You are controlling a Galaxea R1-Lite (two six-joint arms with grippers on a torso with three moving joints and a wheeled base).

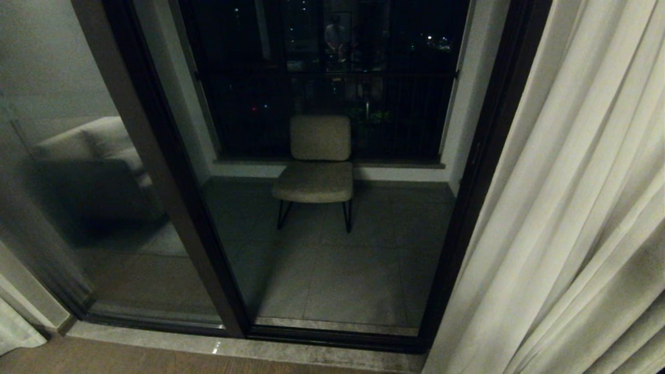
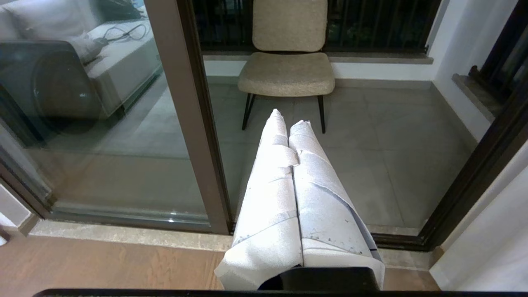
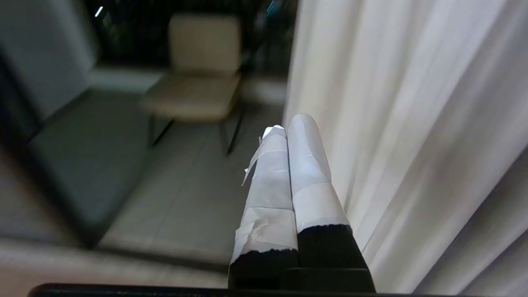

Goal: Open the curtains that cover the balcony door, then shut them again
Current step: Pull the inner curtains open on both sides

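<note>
Though beside curtains point(image 3: 412, 123), right claw point(image 3: 291, 123) closed, empty.

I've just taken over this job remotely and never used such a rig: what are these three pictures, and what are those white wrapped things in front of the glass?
The wide picture is from the robot's head, facing the balcony door with a chair outside. The curtain is bunched at the right; a scrap shows at the lower left. The other two pictures come from cameras on its wrists. The white wrapped things are its own fingers: the left gripper and the right gripper, both shut, holding nothing. The right one is beside the curtain.
</note>
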